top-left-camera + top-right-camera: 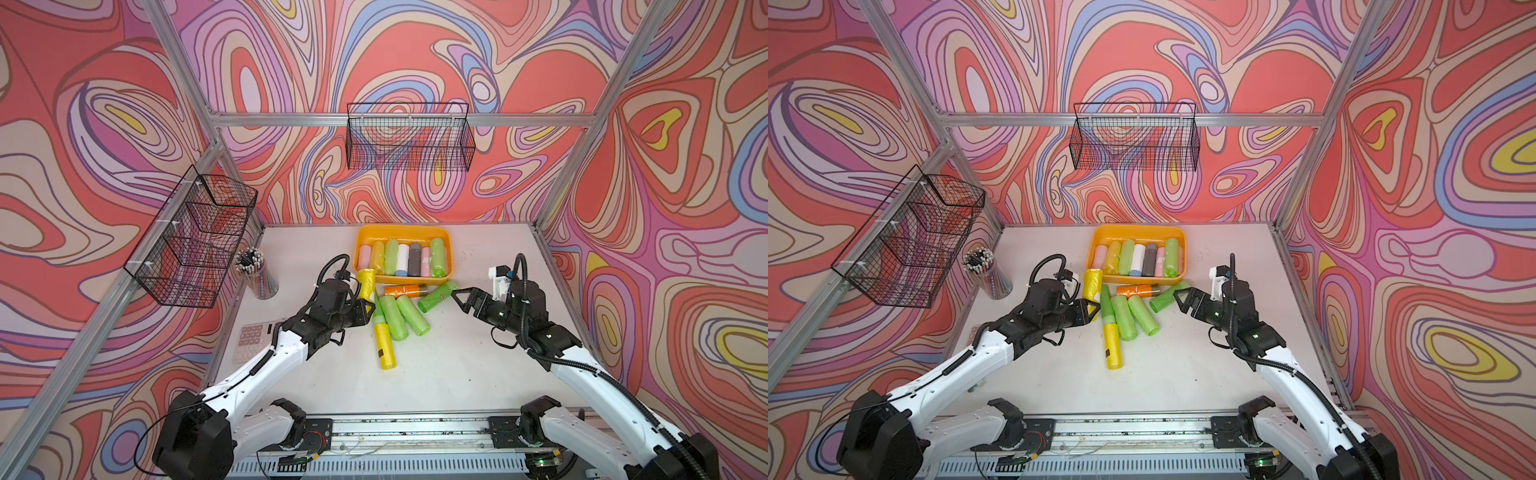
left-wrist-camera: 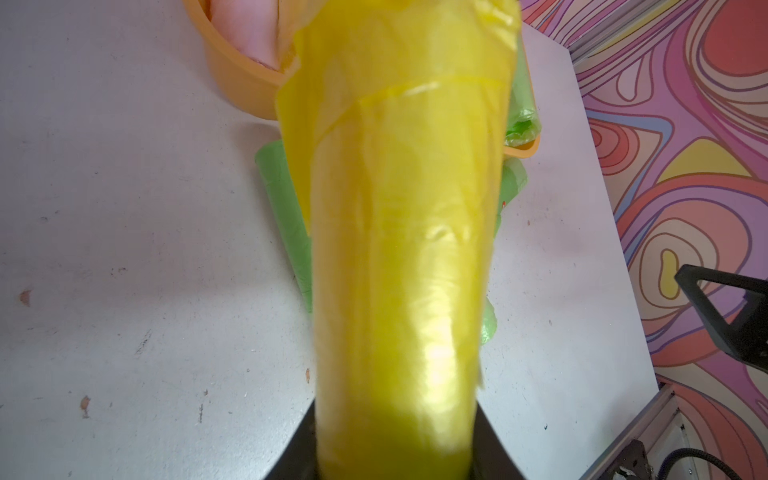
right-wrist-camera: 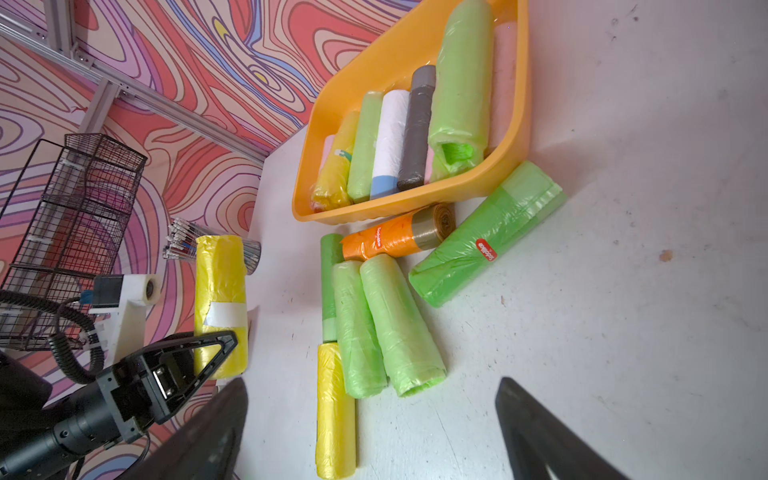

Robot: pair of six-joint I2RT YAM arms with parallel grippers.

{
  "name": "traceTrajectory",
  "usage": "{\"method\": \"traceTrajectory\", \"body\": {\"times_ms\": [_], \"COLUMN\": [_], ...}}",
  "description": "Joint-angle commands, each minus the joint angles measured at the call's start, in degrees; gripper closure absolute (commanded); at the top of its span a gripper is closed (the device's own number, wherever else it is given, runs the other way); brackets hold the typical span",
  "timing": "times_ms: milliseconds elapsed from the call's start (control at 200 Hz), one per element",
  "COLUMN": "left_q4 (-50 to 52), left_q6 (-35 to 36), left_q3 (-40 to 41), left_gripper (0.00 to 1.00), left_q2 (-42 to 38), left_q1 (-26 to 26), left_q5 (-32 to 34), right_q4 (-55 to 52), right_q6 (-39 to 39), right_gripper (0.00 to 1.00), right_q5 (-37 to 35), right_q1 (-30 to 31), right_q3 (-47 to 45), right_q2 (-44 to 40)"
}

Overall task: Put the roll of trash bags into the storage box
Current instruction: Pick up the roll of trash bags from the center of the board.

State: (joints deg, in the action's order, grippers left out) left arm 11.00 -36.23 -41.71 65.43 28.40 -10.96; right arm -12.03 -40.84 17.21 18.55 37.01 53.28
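- Beside the near-left corner of the box (image 1: 401,227), the left gripper (image 1: 368,309) was clamped on one end of a yellow roll (image 1: 365,283); the roll rose from the jaws toward that corner, not yet inside the box.
- From the left wrist, this roll filled the middle of the view; its far end overlapped the box's rim.
- The right gripper (image 1: 461,301) hung with jaws spread wide and nothing between them; it sat at the right end of the loose pile, just beside a labelled green roll (image 1: 436,296).
- The box stood at the far middle of the table (image 1: 457,365); rolls lay side by side in it: pink, yellow, green, white, grey, pink, green.
- Between the grippers lay the loose pile: an orange roll (image 1: 405,290) just before the box's near wall; three green rolls (image 1: 394,318) side by side; a loose yellow roll (image 1: 384,347) nearest the robot.
- At the table's left edge stood a pencil cup (image 1: 257,274); a calculator (image 1: 253,336) lay partly under the left arm.
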Motion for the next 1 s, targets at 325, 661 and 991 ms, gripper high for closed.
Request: {"method": "traceTrajectory", "body": {"times_ms": [325, 661, 991], "left_q4": [-6.3, -2.4, 2.4], "left_q6": [-2.5, 1.6, 5.8], "left_q3": [-8.6, -18.3, -29.5], "left_gripper": [0.76, 0.76, 0.76], "left_q2": [8.6, 16.8, 27.5], "left_q1": [-0.1, 0.5, 0.4], "left_q5": [-2.6, 1.3, 5.9], "right_q4": [-1.8, 4.1, 2.9], "right_q6": [-0.8, -4.0, -0.8], "right_gripper": [0.05, 0.05, 0.05], "right_q5": [-0.4, 3.0, 2.6], "right_q1": [0.0, 0.0, 0.0], "right_q3": [0.1, -1.1, -0.6], "right_q2": [-0.4, -2.5, -2.9]}}
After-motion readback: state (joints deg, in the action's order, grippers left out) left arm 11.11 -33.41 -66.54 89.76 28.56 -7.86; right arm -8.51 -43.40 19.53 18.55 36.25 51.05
